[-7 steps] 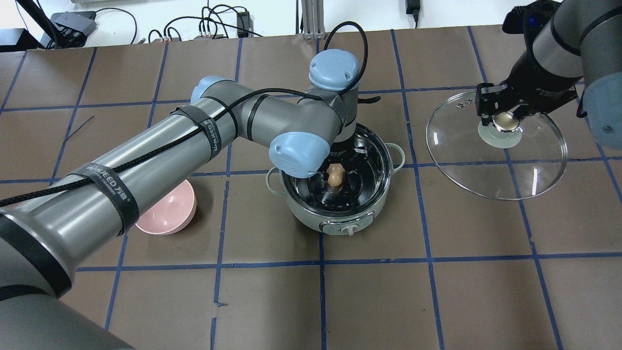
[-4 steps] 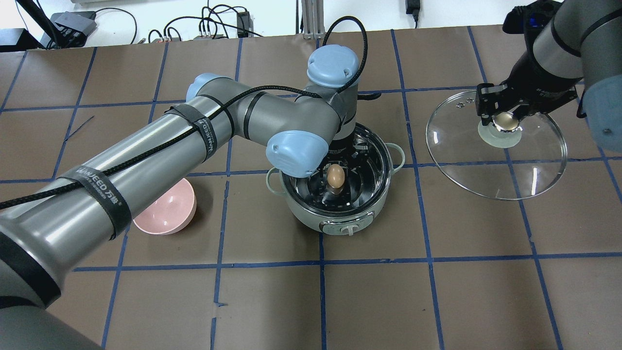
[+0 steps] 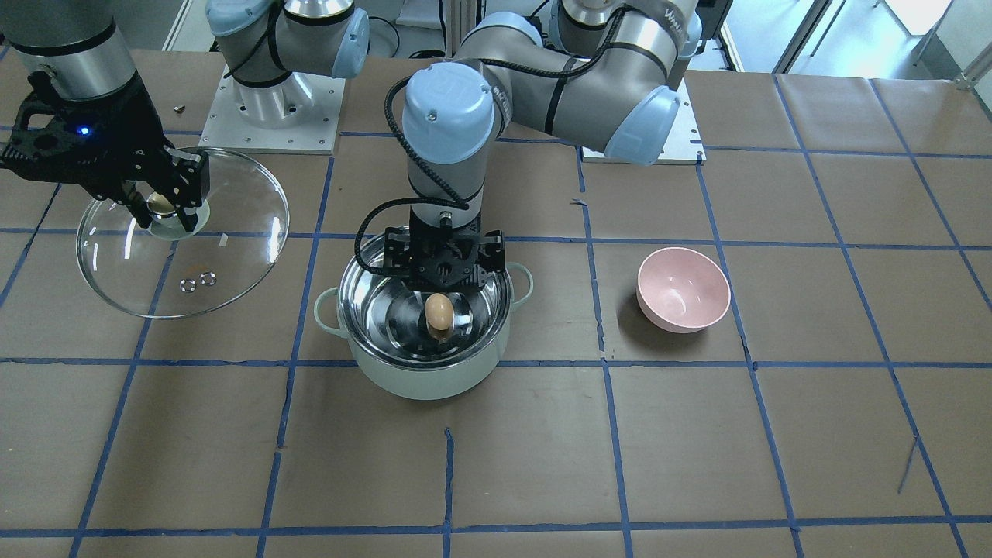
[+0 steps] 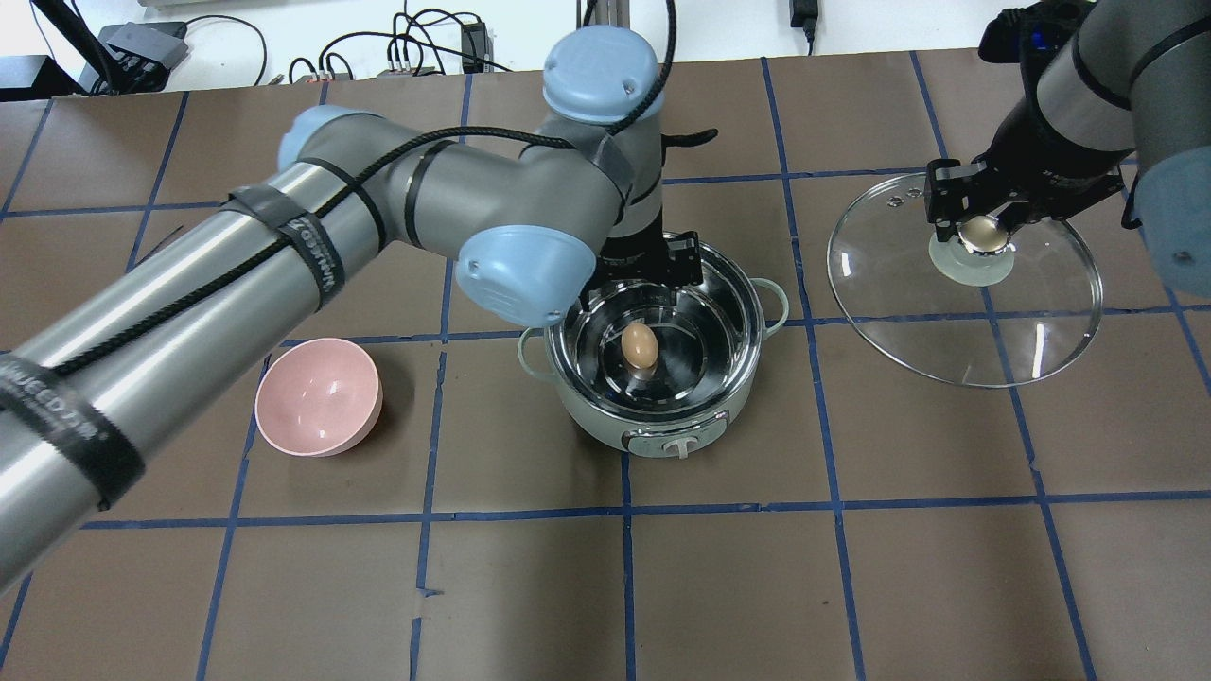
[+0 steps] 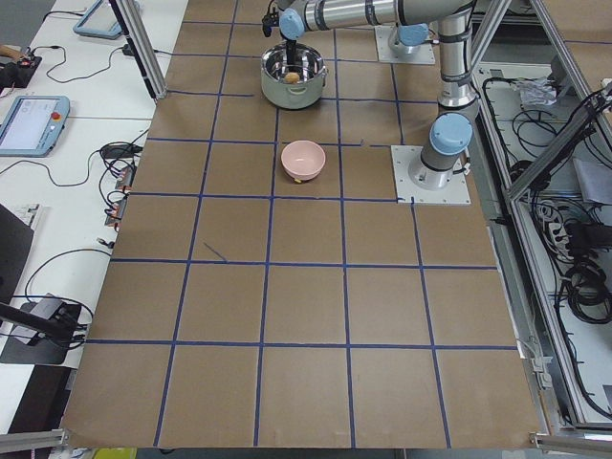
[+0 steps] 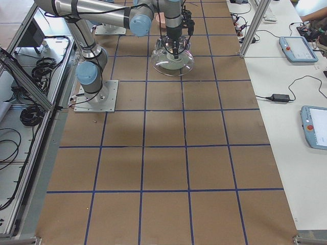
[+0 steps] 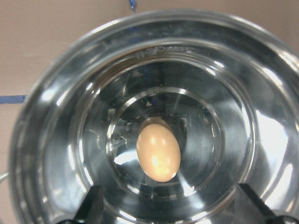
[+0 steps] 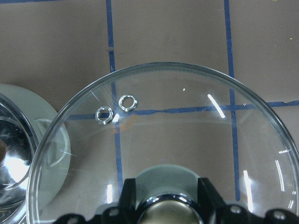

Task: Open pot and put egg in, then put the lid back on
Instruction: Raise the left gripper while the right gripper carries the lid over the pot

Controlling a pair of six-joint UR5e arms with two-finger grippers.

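Observation:
The mint-green pot (image 4: 757, 312) stands open at mid-table, also in the front view (image 3: 422, 380). The brown egg (image 4: 640, 345) lies on its steel bottom, free of any finger, and shows in the front view (image 3: 439, 311) and the left wrist view (image 7: 159, 155). My left gripper (image 3: 443, 285) hangs open and empty above the pot, with its fingertips (image 7: 91, 205) wide apart. My right gripper (image 4: 984, 232) is shut on the knob of the glass lid (image 4: 993, 331) and holds it tilted above the table, to the pot's right in the overhead view.
A pink bowl (image 4: 317, 397) stands empty on the table to the pot's left in the overhead view. The lid (image 3: 232, 240) hangs clear of the pot's side handle (image 3: 325, 306). Brown paper with blue tape lines covers the table.
My left gripper has let go of the egg and risen out of the pot toward its far rim. The egg now lies alone on the bottom. The right arm and lid have not moved.

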